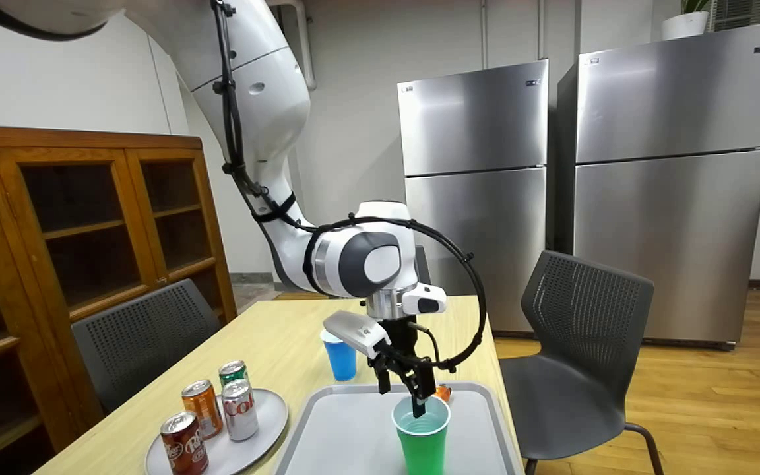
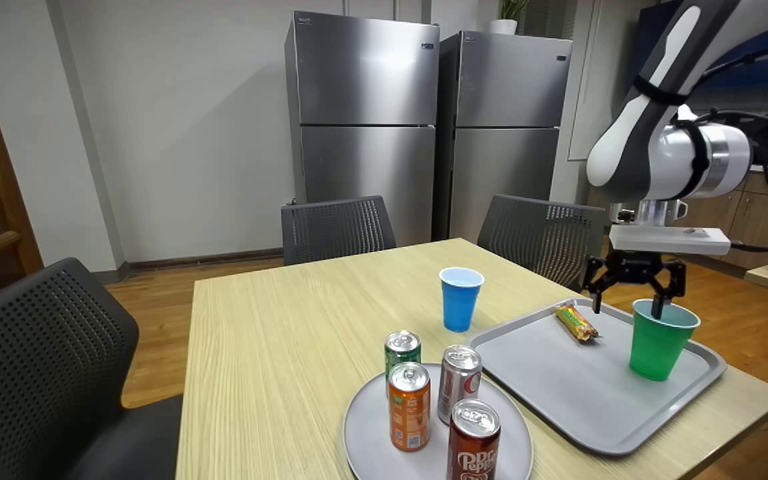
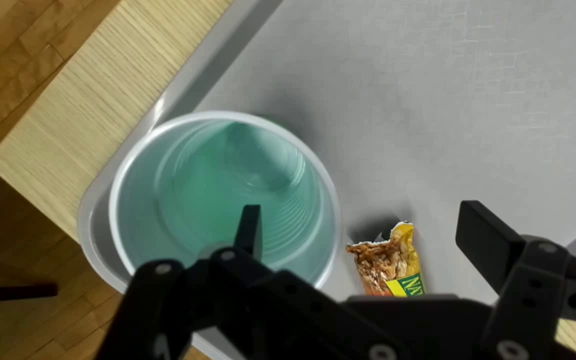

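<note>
In an exterior view, the end effector [image 1: 401, 401] points down above the tray [image 1: 347, 432], which lies on the table [image 1: 274, 343]. Its two fingers are spread and they pinch nothing. The green plastic cup [image 1: 425, 443] stands on the tray with its mouth up; one fingertip shows within this mouth, and the other one hangs outside.

In an exterior view, a wrapped snack bar [image 2: 576, 323] lies on the tray, near the green cup. Off the tray stand a blue plastic cup [image 2: 459, 307] and a round plate [image 2: 365, 427] with four soda cans [image 2: 410, 410].

In the wrist view, the rim of the green cup passes between the inner finger [image 3: 251, 230] and the outer finger [image 3: 488, 245]. How deep the inner finger reaches, or if it touches the wall, I cannot tell.

I judge that the step in hand is at the cup's wall, either taking it or leaving it. The next move calls for care: a squeeze should keep the wall between both fingers, a rise should go straight upward, because the light cup may tip.
</note>
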`<act>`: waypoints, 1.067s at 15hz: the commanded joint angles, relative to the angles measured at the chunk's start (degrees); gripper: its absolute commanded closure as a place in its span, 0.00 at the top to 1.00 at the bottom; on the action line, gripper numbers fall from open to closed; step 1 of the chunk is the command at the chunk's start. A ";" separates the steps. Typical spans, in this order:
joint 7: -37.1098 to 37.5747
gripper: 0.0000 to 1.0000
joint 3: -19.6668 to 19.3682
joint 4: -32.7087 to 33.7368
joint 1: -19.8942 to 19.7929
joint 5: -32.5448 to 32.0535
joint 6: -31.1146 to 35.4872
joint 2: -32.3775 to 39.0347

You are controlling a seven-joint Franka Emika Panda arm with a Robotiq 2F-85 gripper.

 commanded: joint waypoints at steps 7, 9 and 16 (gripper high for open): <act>1.95 0.34 -0.67 0.07 1.01 0.21 1.85 1.76; 2.10 0.18 -0.79 0.15 1.12 0.08 1.81 2.07; 2.51 0.01 -1.80 0.30 1.77 -0.55 1.40 2.26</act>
